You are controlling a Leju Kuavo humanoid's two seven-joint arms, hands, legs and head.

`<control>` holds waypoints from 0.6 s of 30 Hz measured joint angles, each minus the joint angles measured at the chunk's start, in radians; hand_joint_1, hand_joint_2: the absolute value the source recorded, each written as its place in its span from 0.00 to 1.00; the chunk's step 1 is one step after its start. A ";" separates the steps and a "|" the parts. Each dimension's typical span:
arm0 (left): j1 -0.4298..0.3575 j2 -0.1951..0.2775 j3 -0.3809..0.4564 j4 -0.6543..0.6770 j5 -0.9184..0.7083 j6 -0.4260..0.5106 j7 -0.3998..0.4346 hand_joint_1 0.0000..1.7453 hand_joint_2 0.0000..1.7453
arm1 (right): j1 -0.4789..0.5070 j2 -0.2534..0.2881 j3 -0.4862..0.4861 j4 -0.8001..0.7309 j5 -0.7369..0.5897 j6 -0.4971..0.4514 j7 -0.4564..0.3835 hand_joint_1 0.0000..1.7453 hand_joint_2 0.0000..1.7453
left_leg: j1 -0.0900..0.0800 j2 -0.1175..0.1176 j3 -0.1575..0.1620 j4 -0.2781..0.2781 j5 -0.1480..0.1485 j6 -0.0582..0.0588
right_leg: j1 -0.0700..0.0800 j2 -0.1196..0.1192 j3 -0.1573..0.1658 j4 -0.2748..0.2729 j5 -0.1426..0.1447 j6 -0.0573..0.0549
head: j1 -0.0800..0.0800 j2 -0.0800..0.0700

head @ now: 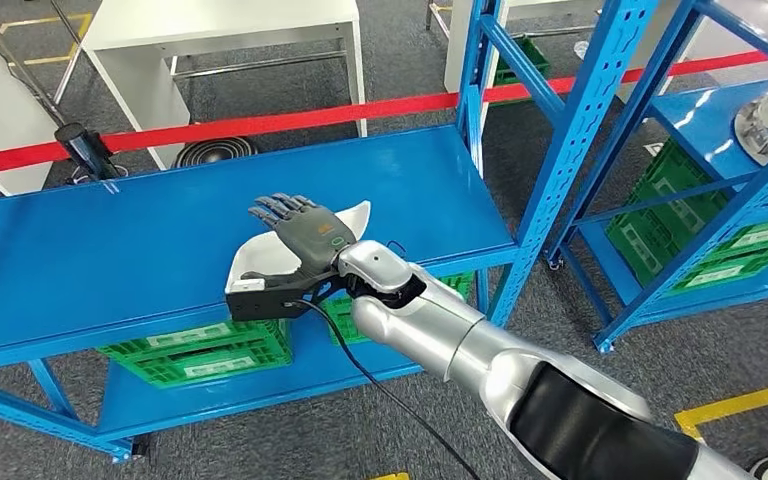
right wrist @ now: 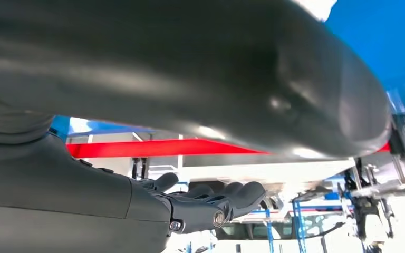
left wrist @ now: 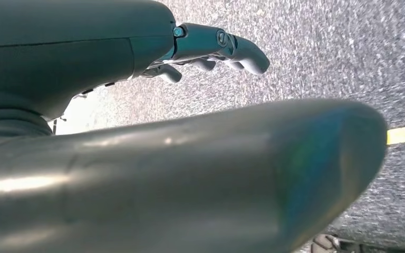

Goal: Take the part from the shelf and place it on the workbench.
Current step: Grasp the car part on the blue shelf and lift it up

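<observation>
Head view: right hand (head: 300,232) reaches over the blue shelf (head: 110,250); white part (head: 250,262) lies on the shelf directly under the palm, partly hidden by it
Part position: near the shelf's front edge, middle of the top level; one white lobe shows past the hand on the far right side, the wider end toward the front left
Long axis: looks to run diagonally, front-left to far-right, roughly across the forearm line; judgement only, middle is covered
Fingers: right fingers (head: 278,207) extended forward and slightly apart above the part; cannot tell if the thumb touches it; no firm grip visible
Right wrist view: fingers (right wrist: 227,197) stretched out, nothing between them
Left hand: left wrist view shows left hand (left wrist: 211,50) hanging over grey floor, fingers extended with a slight bend, nothing held
Nearer hand: right, clearly
Next move: close on the part, lift clear of the shelf
Around: green crates (head: 200,352) on lower level; red barrier tape (head: 260,125) behind; blue upright (head: 570,150) to the right, near the arm's swing path
Obstruction: nothing between fingers and part
</observation>
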 joint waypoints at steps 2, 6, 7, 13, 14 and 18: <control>0.001 0.001 0.000 0.000 0.000 0.002 -0.001 0.00 0.00 | 0.000 0.001 0.003 0.001 0.000 0.002 0.000 0.00 0.75 | -0.002 0.001 -0.061 0.128 -0.055 -0.002 | 0.002 -0.001 0.005 -0.001 -0.003 -0.008 | -0.001 0.000; 0.002 0.002 0.000 0.000 0.000 0.003 -0.007 0.00 0.00 | 0.002 0.002 0.009 0.006 -0.004 0.003 0.001 0.00 1.00 | -0.002 0.002 -0.076 0.139 -0.014 0.001 | 0.005 0.000 0.017 0.002 -0.015 -0.011 | -0.001 0.000; 0.001 0.002 0.000 0.000 0.000 0.003 -0.008 0.00 0.00 | 0.002 0.002 0.010 0.007 -0.005 0.003 0.001 0.00 1.00 | -0.002 0.003 -0.045 0.071 0.019 0.004 | 0.005 0.000 0.022 0.003 -0.020 -0.009 | -0.001 0.000; -0.001 -0.003 0.000 0.001 -0.001 0.003 -0.011 0.00 0.00 | 0.001 0.002 0.013 0.008 -0.007 0.003 0.001 0.00 1.00 | -0.004 -0.001 0.022 -0.064 0.050 0.014 | 0.018 0.001 0.027 0.003 -0.028 -0.016 | 0.002 0.000; 0.000 -0.003 0.000 0.001 -0.001 0.003 -0.011 0.00 0.00 | 0.001 0.002 0.014 0.008 -0.007 0.003 0.001 0.00 1.00 | -0.004 -0.003 0.022 -0.064 0.049 0.016 | 0.019 0.000 0.029 -0.001 -0.027 -0.021 | 0.003 0.000; -0.001 -0.004 0.000 0.001 -0.001 0.003 -0.011 0.00 0.00 | 0.001 0.002 0.014 0.008 -0.008 0.003 0.001 0.00 1.00 | -0.007 -0.003 0.023 -0.064 0.045 0.028 | 0.018 -0.002 0.035 -0.013 -0.024 -0.020 | 0.004 0.000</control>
